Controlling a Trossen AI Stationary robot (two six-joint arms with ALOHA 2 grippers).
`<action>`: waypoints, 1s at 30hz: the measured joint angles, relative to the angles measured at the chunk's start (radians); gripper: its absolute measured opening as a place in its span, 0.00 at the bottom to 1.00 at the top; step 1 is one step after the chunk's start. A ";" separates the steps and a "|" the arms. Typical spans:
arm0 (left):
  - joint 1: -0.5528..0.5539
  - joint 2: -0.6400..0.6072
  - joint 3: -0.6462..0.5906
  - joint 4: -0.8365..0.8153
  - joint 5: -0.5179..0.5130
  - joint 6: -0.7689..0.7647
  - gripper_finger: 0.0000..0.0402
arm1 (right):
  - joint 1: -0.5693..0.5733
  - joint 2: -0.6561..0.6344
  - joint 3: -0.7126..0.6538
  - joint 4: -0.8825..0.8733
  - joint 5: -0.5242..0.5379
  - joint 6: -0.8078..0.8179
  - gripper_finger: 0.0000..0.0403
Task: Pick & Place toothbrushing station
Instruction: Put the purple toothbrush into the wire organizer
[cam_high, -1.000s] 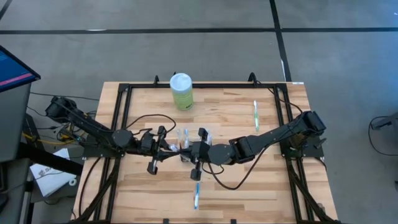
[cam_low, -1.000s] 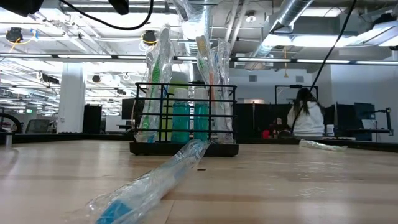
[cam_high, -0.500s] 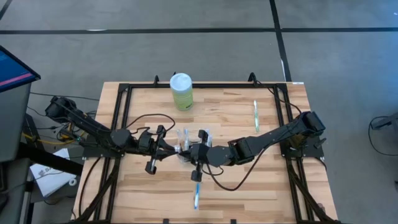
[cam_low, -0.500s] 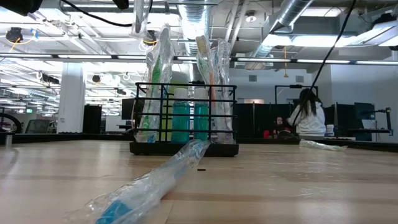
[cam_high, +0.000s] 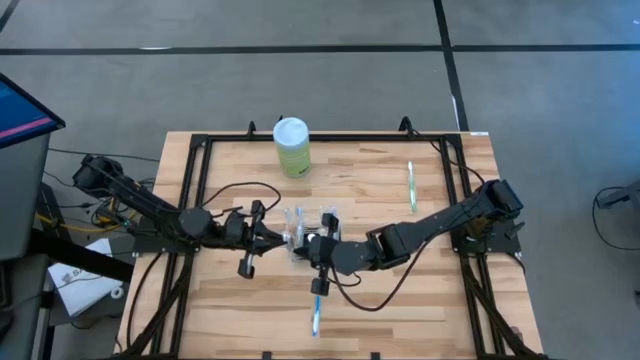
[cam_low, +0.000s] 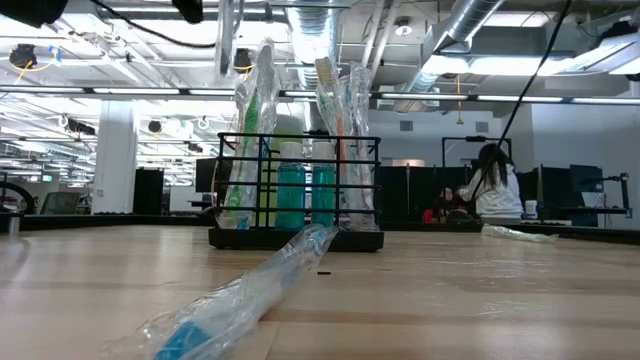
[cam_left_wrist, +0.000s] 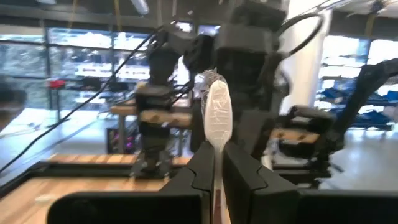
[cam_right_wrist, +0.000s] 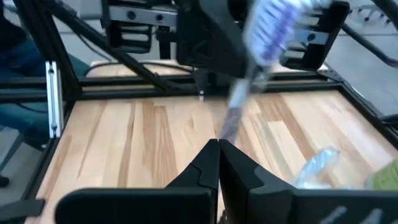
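We see the left tool (cam_high: 275, 238) reaching high from the left toward the centre of the pale wooden slatted tabletop (cam_high: 230, 310), its fingers (cam_left_wrist: 202, 163) clamped on a plastic-wrapped white toothbrush (cam_left_wrist: 217, 118) that stands upright between them. Just right of it sits the small black wire-mesh caddy (cam_low: 296, 190), holding wrapped toothbrushes and teal tubes upright in its compartments. The right tool (cam_high: 312, 248) comes in from the right, well above the caddy, its fingers (cam_right_wrist: 205, 163) pressed together on the handle of a purple-and-white bristled toothbrush (cam_right_wrist: 249, 68). A wrapped blue toothbrush (cam_high: 316, 312) lies on the near tabletop, a pale green bottle with a white cap (cam_high: 292, 146) stands at the far edge, and a green wrapped toothbrush (cam_high: 411, 185) lies far right. Beyond, a seated person (cam_low: 494, 185) shows in an open office. Since a second ago, the left tool has closed and the right arm has edged lower.
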 joint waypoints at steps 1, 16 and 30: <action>0.001 0.000 -0.008 -0.001 -0.014 0.001 0.02 | 0.000 0.000 0.000 -0.010 0.006 0.005 0.00; 0.057 0.014 -0.089 0.087 -0.032 0.023 0.01 | 0.042 -0.030 0.000 -0.069 0.132 0.017 0.00; 0.101 0.174 -0.116 0.251 -0.025 0.010 0.02 | 0.063 -0.035 0.001 -0.064 0.157 0.005 0.00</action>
